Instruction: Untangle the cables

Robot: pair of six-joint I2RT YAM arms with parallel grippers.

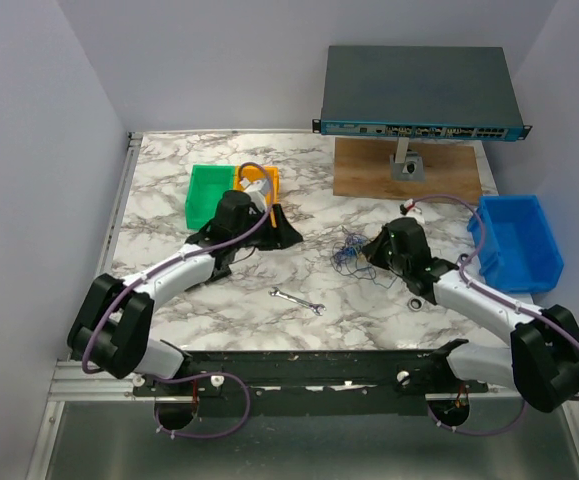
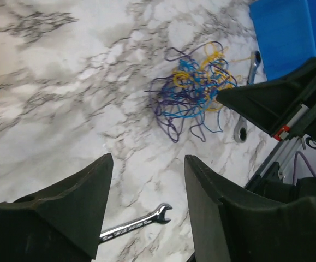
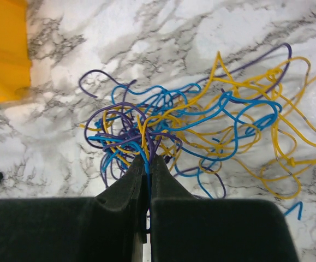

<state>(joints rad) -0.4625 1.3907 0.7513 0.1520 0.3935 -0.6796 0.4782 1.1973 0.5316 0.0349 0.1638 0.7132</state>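
Observation:
The cables [image 1: 349,248] [image 2: 193,93] [image 3: 201,131] lie as one loose tangle of thin blue, yellow and purple wires on the marble table, right of centre. My right gripper [image 1: 374,250] [image 3: 148,161] is at the tangle's right edge, shut on the cables, with a blue and a purple strand pinched between its tips. In the left wrist view its dark finger [image 2: 256,103] touches the pile. My left gripper [image 1: 281,236] [image 2: 147,158] stands open and empty to the left of the tangle, apart from it and above the table.
A small silver wrench [image 1: 297,301] [image 2: 136,224] lies near the front. Another wrench [image 2: 245,117] lies by the right arm. Green bin [image 1: 207,190] and orange bin [image 1: 267,180] [image 3: 2,49] stand behind the left gripper. A blue bin [image 1: 519,240] stands right, a network switch [image 1: 419,95] at the back.

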